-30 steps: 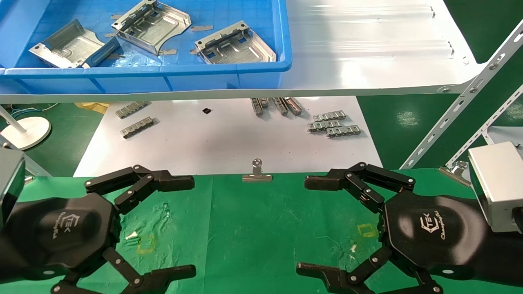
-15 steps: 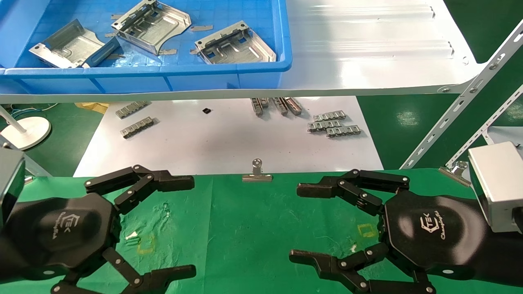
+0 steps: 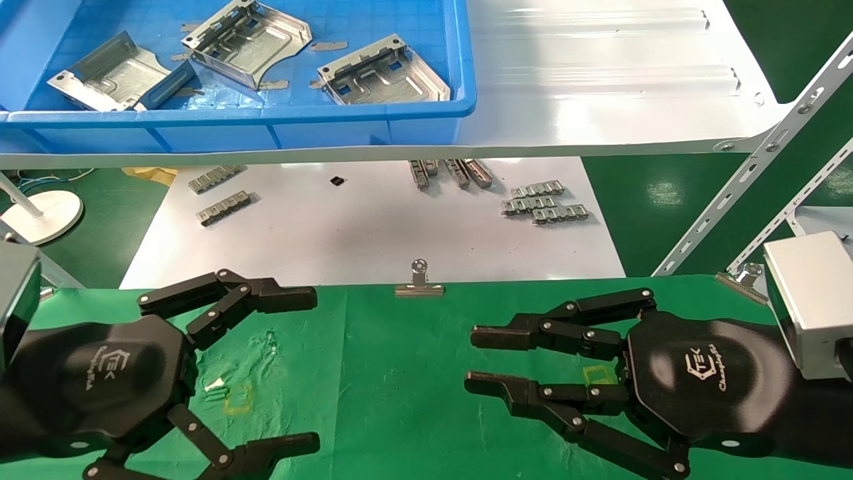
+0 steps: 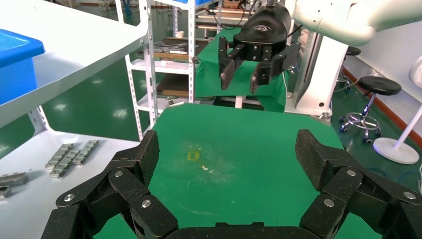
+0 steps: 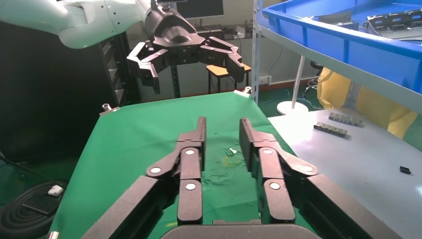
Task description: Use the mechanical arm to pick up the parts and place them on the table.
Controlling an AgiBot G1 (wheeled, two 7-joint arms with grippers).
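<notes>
Three silver stamped parts lie in the blue bin [image 3: 266, 117] on the white shelf: one at the left [image 3: 113, 73], one in the middle [image 3: 246, 40], one at the right [image 3: 383, 73]. None is held. My left gripper [image 3: 314, 370] hovers wide open and empty over the left of the green table [image 3: 400, 373]; the left wrist view [image 4: 229, 149] shows only cloth between its fingers. My right gripper [image 3: 470, 360] hovers over the table's right side, fingers drawn near parallel with a narrow gap and nothing between them, as the right wrist view [image 5: 222, 124] shows.
Below the shelf a white board carries small grey chain-like strips [image 3: 546, 203]. A silver binder clip [image 3: 418, 283] holds the cloth at the table's far edge. Slotted white shelf braces [image 3: 766, 160] slant down at the right. A white round base [image 3: 40, 213] stands on the floor at left.
My right gripper's fingers have swung from wide open to nearly parallel, narrowing the gap. The left gripper and the parts have not moved.
</notes>
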